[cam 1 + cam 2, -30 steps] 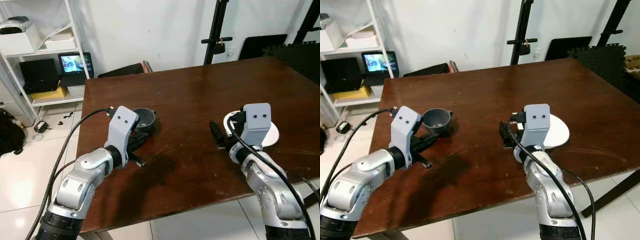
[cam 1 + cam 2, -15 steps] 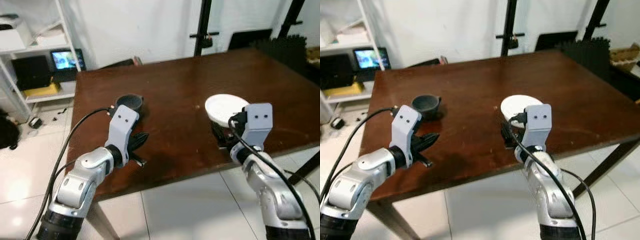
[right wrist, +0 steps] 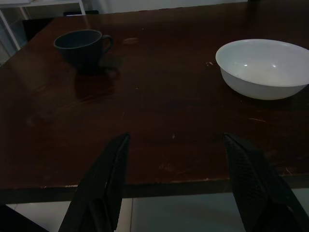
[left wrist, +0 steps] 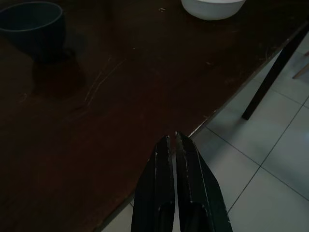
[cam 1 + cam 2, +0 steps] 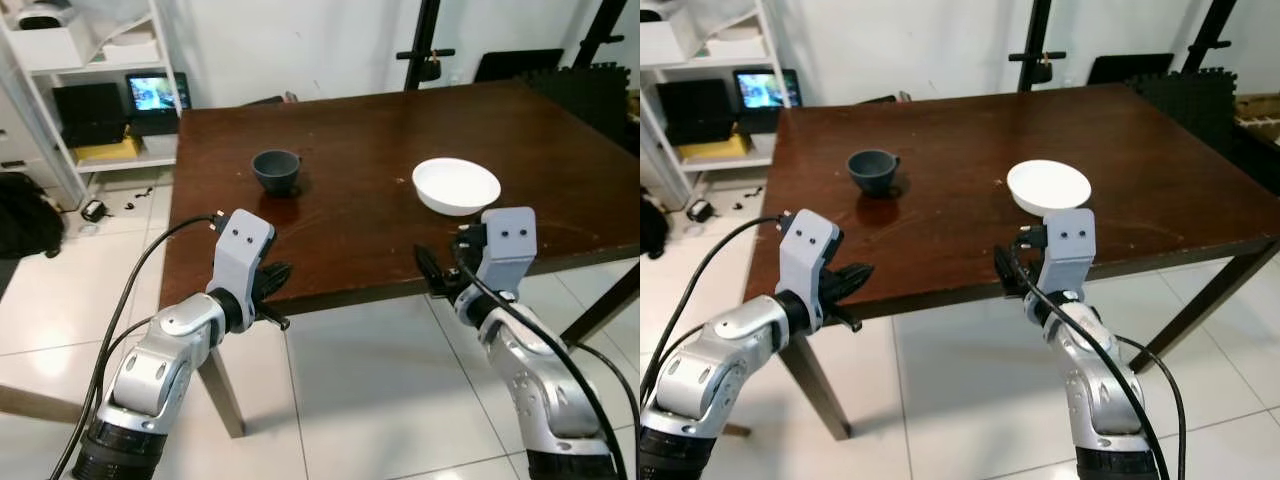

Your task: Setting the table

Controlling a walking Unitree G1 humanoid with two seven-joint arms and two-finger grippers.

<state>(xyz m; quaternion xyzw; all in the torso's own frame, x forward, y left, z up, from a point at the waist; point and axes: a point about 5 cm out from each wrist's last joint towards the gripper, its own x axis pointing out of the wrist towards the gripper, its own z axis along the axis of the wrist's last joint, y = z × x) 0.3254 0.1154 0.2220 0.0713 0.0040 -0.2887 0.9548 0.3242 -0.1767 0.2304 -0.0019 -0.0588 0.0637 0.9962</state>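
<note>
Grey cup (image 5: 872, 170) upright on table (image 5: 960, 150), handle toward white bowl (image 5: 1048, 186).

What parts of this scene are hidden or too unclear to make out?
- Inside of the dark cup: head views too shallow; left wrist view too dark.
- White bowl: cut off by the left wrist view's edge.
- Laptop screen on the shelf: too small to read.
- Table's far legs: hidden by its top.

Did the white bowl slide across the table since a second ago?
Cannot tell. The white bowl sits right of the dark cup on the table as before; the camera backed away.
</note>
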